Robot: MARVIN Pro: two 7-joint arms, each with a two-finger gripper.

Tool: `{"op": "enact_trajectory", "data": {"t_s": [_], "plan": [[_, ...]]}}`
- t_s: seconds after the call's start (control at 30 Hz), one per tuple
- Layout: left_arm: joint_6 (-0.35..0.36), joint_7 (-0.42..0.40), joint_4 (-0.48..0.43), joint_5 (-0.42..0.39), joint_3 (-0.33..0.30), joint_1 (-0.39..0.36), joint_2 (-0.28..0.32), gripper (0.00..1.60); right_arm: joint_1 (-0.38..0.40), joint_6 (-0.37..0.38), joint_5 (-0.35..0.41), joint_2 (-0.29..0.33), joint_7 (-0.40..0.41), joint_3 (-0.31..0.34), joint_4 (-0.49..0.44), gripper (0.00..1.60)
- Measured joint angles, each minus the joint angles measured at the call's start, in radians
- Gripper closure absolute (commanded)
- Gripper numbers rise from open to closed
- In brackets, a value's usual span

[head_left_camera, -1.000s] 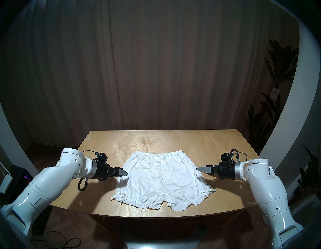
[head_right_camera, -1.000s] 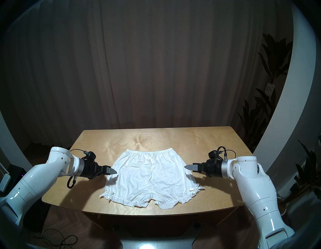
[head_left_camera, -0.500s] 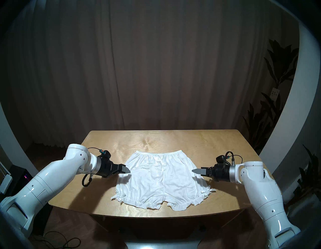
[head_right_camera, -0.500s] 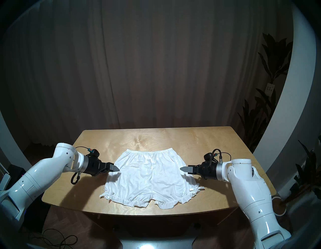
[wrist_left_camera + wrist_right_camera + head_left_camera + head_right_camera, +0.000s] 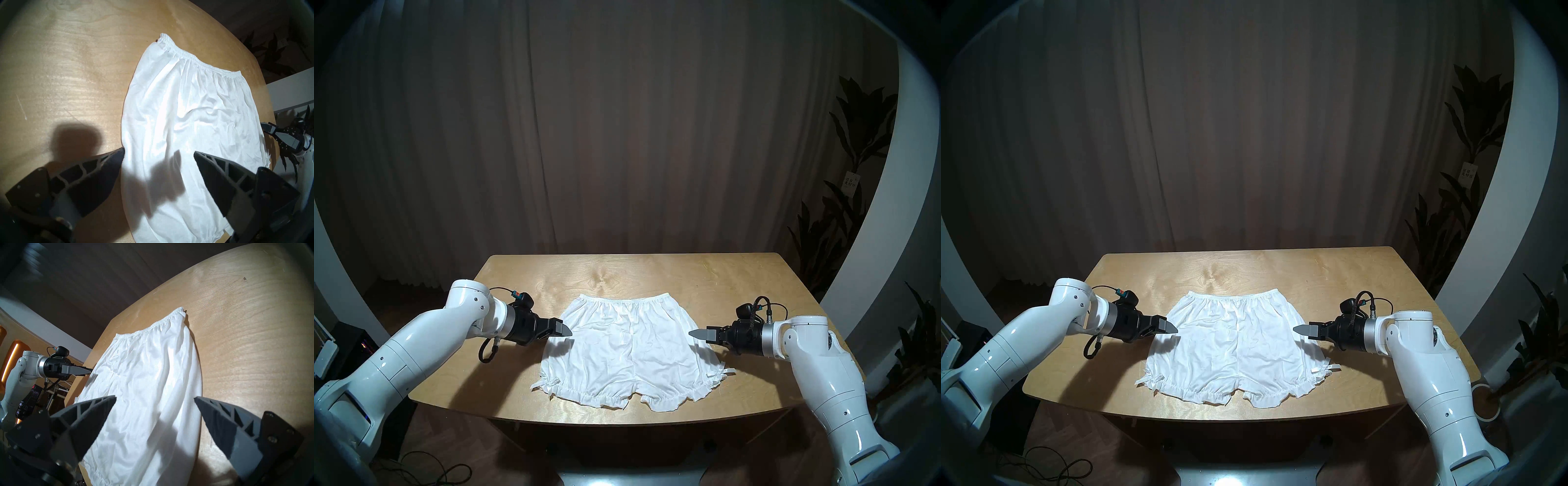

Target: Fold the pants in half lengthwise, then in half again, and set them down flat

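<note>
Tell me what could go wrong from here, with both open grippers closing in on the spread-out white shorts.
1. The shorts are thin and lie flat on the table; the left gripper may pinch only the top layer, or none, so the fold drags unevenly.
2. The right gripper hangs over the opposite side edge; if both grasp mismatched points, the lengthwise fold could skew.
3. The ribbon ties at the hems could snag or flop out.

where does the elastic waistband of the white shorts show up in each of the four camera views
Head stereo left: waistband, center, far edge of shorts.
Head stereo right, center.
Left wrist, upper middle, running diagonally.
Right wrist, upper middle.
Shared landmark: the wooden table.
</note>
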Motion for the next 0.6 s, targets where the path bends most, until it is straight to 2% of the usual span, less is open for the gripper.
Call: {"op": "enact_trajectory", "data": {"t_s": [0.6], "plan": [[-0.001, 0.036, 0.026, -0.011, 0.019, -0.017, -0.017, 0.0, 0.002, -0.008, -0.001, -0.007, -0.021, 0.023, 0.013, 0.0]]}}
